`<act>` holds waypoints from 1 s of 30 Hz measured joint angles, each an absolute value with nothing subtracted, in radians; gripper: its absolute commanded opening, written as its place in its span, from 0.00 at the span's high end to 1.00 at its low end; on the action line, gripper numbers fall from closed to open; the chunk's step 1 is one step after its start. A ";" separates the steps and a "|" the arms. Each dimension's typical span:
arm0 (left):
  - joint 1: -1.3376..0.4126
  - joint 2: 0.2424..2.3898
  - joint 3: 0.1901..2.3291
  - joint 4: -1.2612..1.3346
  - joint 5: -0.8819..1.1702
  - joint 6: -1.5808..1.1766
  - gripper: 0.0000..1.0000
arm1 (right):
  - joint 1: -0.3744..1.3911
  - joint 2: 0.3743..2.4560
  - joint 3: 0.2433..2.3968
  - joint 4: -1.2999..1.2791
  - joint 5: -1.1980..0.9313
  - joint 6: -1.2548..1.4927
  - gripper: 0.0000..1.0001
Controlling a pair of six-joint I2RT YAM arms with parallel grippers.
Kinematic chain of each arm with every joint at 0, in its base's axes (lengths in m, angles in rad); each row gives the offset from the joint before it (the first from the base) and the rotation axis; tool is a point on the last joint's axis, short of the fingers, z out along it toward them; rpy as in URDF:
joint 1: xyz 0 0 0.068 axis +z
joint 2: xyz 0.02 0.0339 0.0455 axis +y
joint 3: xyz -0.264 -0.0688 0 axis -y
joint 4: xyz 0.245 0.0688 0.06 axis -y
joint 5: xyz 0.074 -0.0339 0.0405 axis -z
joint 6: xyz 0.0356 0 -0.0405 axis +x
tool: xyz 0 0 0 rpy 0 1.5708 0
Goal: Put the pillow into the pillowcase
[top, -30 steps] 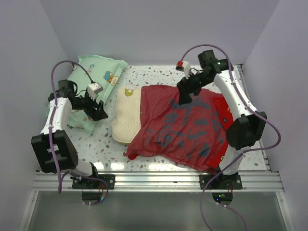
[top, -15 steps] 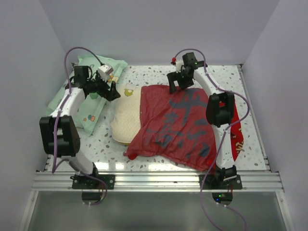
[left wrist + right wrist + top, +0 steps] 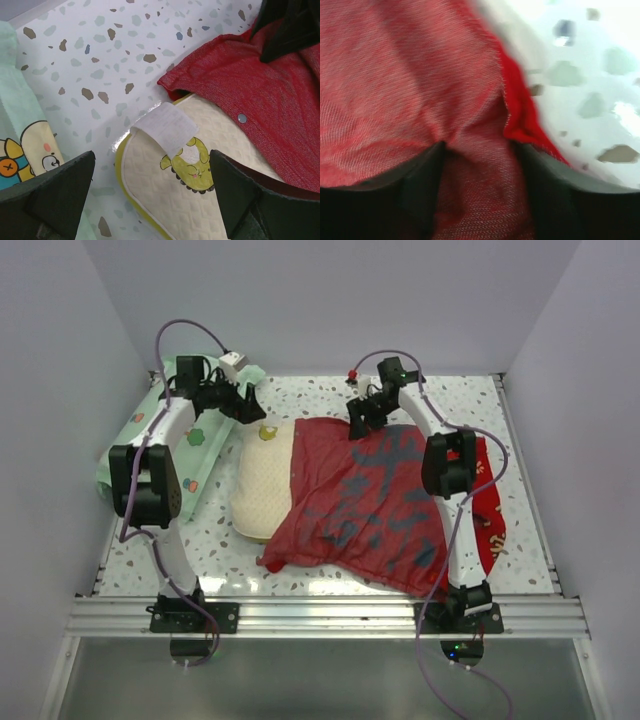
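Okay, left claw [image 3: 152,155], spread wide, hovers over pillow [image 3: 150,205] at its tagged far corner; pillowcase [image 3: 265,100] mouth lies just right; right claw [image 3: 479,145] straddles its far hem, grip unclear.

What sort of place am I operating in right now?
Probably a lab robot test cell, not a bedroom: plain white walls box in a speckled tabletop, and an aluminium rail runs along its near edge.
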State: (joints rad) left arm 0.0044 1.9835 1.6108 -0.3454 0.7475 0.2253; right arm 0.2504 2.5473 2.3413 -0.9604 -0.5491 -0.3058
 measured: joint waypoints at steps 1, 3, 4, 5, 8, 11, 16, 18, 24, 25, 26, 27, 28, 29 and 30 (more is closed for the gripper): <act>0.004 1.983 1.614 -0.347 0.748 0.224 0.00 | 0.252 2.548 2.358 -0.995 -0.584 -0.331 1.00; 0.004 1.983 1.615 -0.347 0.752 0.224 0.00 | 0.255 2.556 2.400 -1.052 -0.639 -0.356 1.00; 0.004 1.983 1.615 -0.349 0.752 0.224 0.01 | 0.257 2.557 2.415 -1.073 -0.658 -0.366 1.00; 0.004 1.983 1.615 -0.349 0.752 0.224 0.02 | 0.257 2.550 2.423 -1.080 -0.679 -0.366 1.00; 0.004 1.974 1.615 -0.348 0.758 0.217 0.05 | 0.257 2.493 2.390 -1.051 -0.711 -0.338 1.00; 0.004 1.954 1.630 -0.355 0.785 0.206 0.02 | 0.258 2.370 2.342 -1.020 -0.729 -0.311 1.00; 0.004 1.889 1.653 -0.365 0.853 0.204 0.00 | 0.281 2.127 2.331 -1.016 -0.773 -0.307 1.00; 0.002 1.868 1.653 -0.387 0.898 0.229 0.00 | 0.297 2.012 2.282 -1.005 -0.779 -0.329 1.00; -0.028 1.840 1.535 -0.400 1.027 0.310 0.76 | 0.356 1.818 2.099 -1.007 -0.765 -0.424 1.00; -0.037 1.844 1.514 -0.422 1.047 0.331 0.94 | 0.363 1.818 2.083 -1.012 -0.753 -0.437 1.00; -0.047 1.848 1.498 -0.446 1.070 0.356 1.00 | 0.370 1.821 2.070 -1.015 -0.743 -0.446 1.00; -0.061 1.850 1.483 -0.464 1.088 0.376 1.00 | 0.376 1.829 2.062 -1.021 -0.729 -0.453 1.00; -0.079 1.850 1.467 -0.472 1.097 0.389 1.00 | 0.381 1.839 2.058 -1.029 -0.715 -0.458 1.00; -0.097 1.850 1.456 -0.478 1.103 0.401 1.00 | 0.384 1.850 2.058 -1.035 -0.701 -0.459 0.98; -0.118 1.850 1.446 -0.477 1.112 0.403 1.00 | 0.391 1.861 2.059 -1.039 -0.690 -0.460 0.97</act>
State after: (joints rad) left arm -0.1177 1.8496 1.4456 -0.4770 1.1118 0.4030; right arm 0.3908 1.8606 2.0586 -1.0393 -0.6903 -0.4603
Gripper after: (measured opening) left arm 0.043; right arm 0.036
